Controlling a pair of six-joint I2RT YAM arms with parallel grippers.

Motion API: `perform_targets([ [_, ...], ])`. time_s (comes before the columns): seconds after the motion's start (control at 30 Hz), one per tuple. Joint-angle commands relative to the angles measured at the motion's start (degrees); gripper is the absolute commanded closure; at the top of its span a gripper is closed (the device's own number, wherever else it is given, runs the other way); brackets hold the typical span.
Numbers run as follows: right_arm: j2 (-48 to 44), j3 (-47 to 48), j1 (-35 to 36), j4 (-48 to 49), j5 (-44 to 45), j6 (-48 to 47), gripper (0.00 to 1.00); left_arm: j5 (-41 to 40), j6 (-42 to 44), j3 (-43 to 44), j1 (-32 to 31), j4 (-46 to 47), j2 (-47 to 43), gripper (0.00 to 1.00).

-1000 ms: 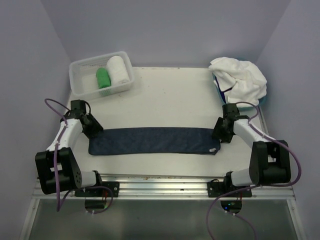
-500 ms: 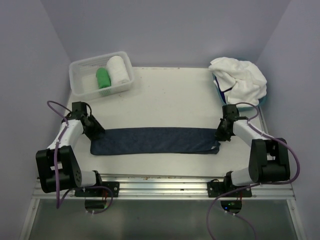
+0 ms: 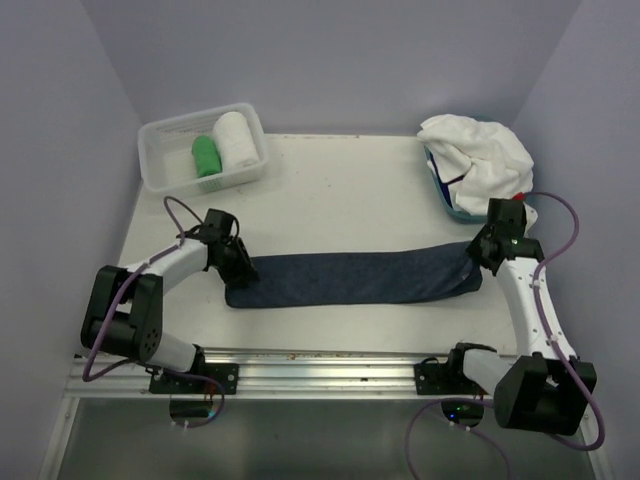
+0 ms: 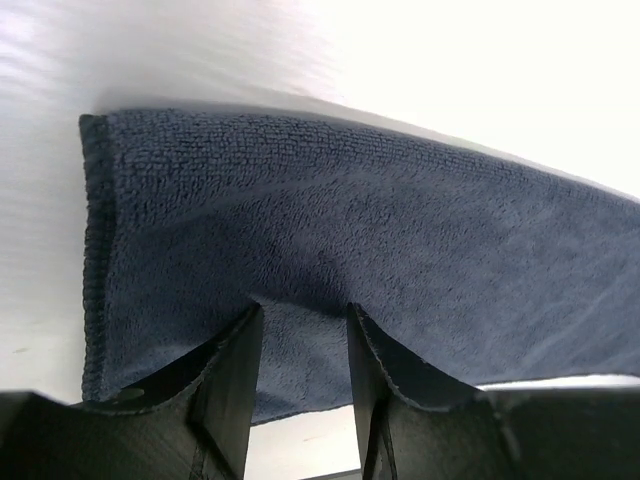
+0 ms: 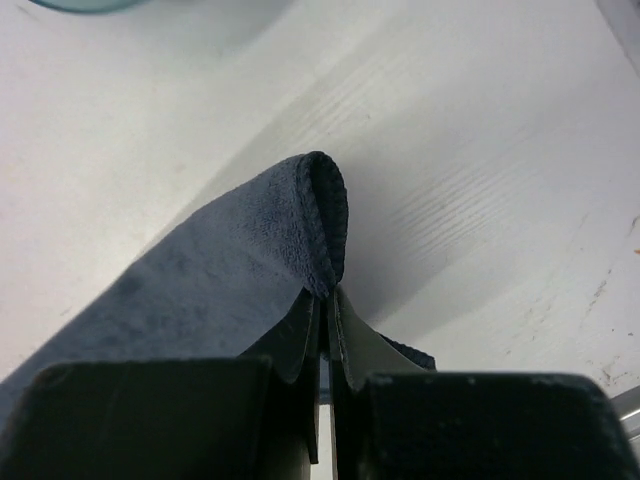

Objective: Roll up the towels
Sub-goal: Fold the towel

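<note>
Overhead, navy towel (image 3: 350, 278) lies near the middle, grips hidden. Right wrist: right gripper (image 5: 325, 293) clenched on folded towel end. Left wrist: left gripper (image 4: 302, 310) parted, tips on towel.

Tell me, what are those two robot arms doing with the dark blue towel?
They look set to roll a navy towel. It lies stretched out across the table. The right end effector is shut, pinching the towel's right end and lifting it a little. The left end effector sits on the left end with its fingers apart. A green roll and a white roll sit in the clear basket, and white towels are heaped on the blue tub.
</note>
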Motion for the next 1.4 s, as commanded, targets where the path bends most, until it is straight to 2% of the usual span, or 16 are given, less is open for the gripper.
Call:
perform_targets([
  [0.0, -2.1, 7.1, -0.2, -2.7, 1.8, -0.5, 1.00, 0.3, -3.3, 1.2, -4.6, 5.2, 4.7, 0.57],
  [0.2, -3.8, 11.5, 1.9, -4.1, -0.8, -0.3, 1.00, 0.3, -4.3, 7.6, -10.6, 6.2, 11.3, 0.57],
  [0.27, -3.4, 13.1, 4.8, -4.7, 0.0, 0.2, 1.00, 0.8, -4.9, 9.8, -12.0, 7.0, 13.5, 0.57],
  [0.4, -1.2, 18.7, 13.8, -7.0, 3.3, 2.1, 1.00, 1.5, -4.7, 13.9, -15.9, 6.7, 16.3, 0.57],
  [0.5, 1.2, 21.6, 22.5, -7.4, 4.8, 4.0, 1.00, 1.0, -3.2, 15.4, -16.5, 4.4, 14.1, 0.57],
  [0.63, 5.3, 24.9, 31.0, -7.2, 6.3, 6.4, 1.00, -2.1, -1.4, 16.5, -15.7, 0.0, 7.4, 0.54],
  [0.87, 14.0, 30.6, 42.4, -5.8, 8.3, 7.5, 1.00, -1.0, 2.9, 12.5, -6.8, -3.3, -0.6, 0.53],
  [0.97, 18.2, 33.6, 46.4, -5.0, 8.0, 7.7, 1.00, -0.7, 3.6, 9.8, -4.7, -3.3, -1.0, 0.55],
  [1.2, 28.4, 42.1, 55.2, -4.0, 6.1, 7.3, 1.00, 2.2, 3.0, 4.8, -4.6, -0.8, -1.9, 0.60],
  [1.37, 35.0, 46.8, 58.8, -4.0, 4.2, 7.0, 1.00, 2.6, 2.9, 2.3, -4.6, 1.4, -0.8, 0.66],
])
